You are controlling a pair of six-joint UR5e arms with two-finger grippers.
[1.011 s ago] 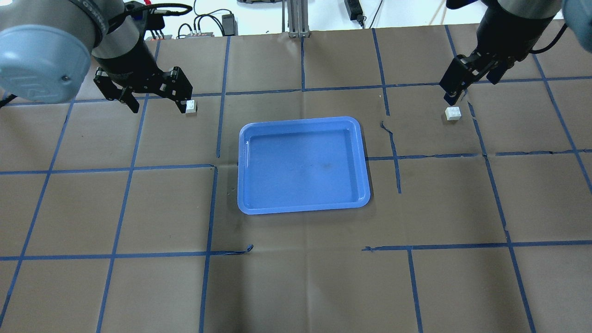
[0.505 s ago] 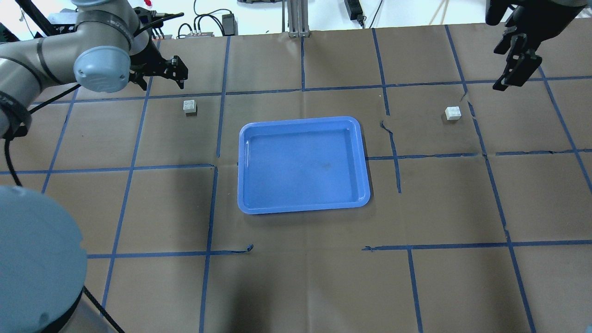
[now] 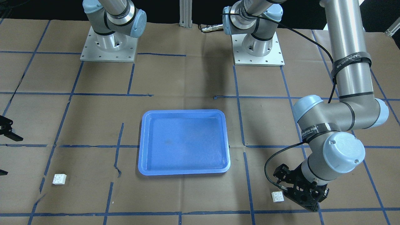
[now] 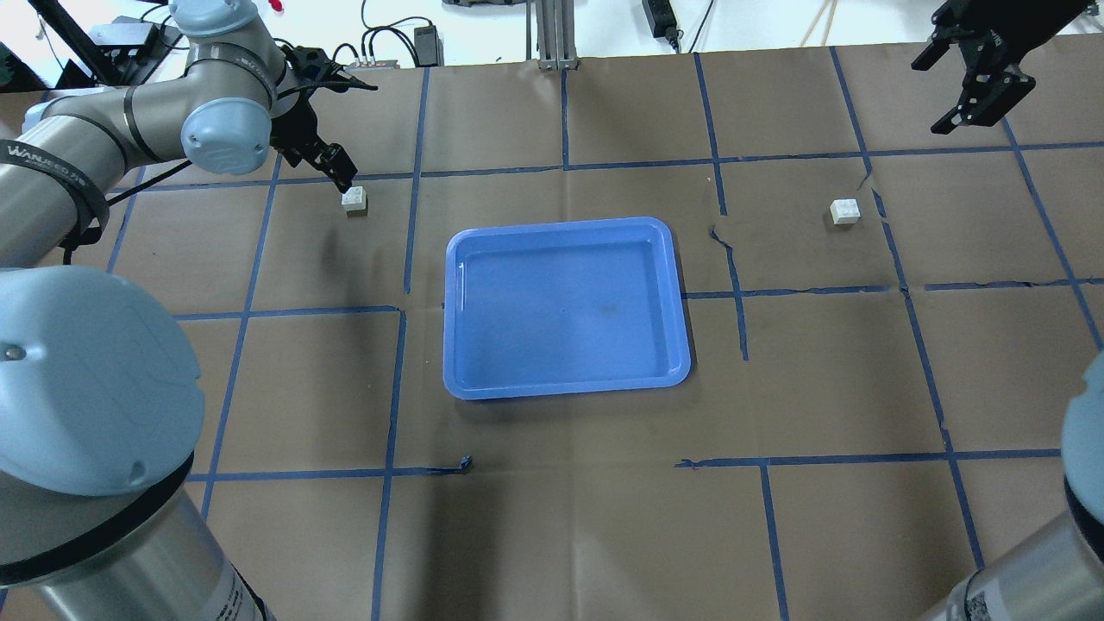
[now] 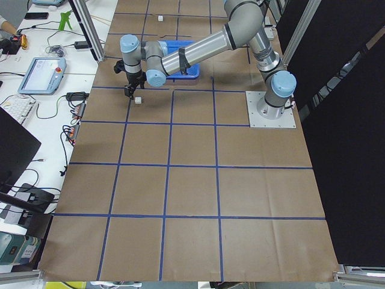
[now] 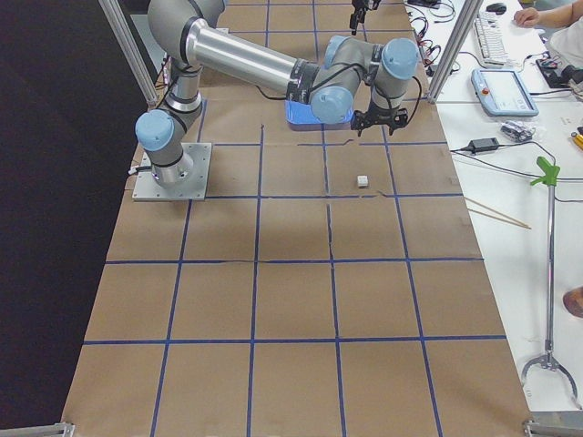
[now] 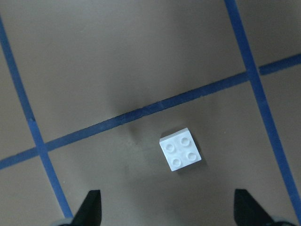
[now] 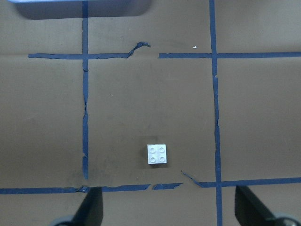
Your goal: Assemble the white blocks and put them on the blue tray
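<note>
white blocks [image 4: 354,199] lie well apart on your table. at left, a strap [image 4: 43,164] on the left arm reads "waneed"; the left gripper [image 7: 167,212] hangs spread open beside one block [image 7: 181,149]. the blue tray [image 4: 565,386] sits midway. at right, the other block [image 4: 845,211] lies well away from the wide-open right gripper [image 8: 167,209]. brown paper [image 4: 552,517] gridded with blue tape [image 4: 285,473] covers everything.

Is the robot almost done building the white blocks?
Just starting. The tray is empty. The left block lies by the open left claw; the right block lies far off, the open right claw raised away from it. Neither is grabbed. To do: grab, snap together, put on tray.
</note>
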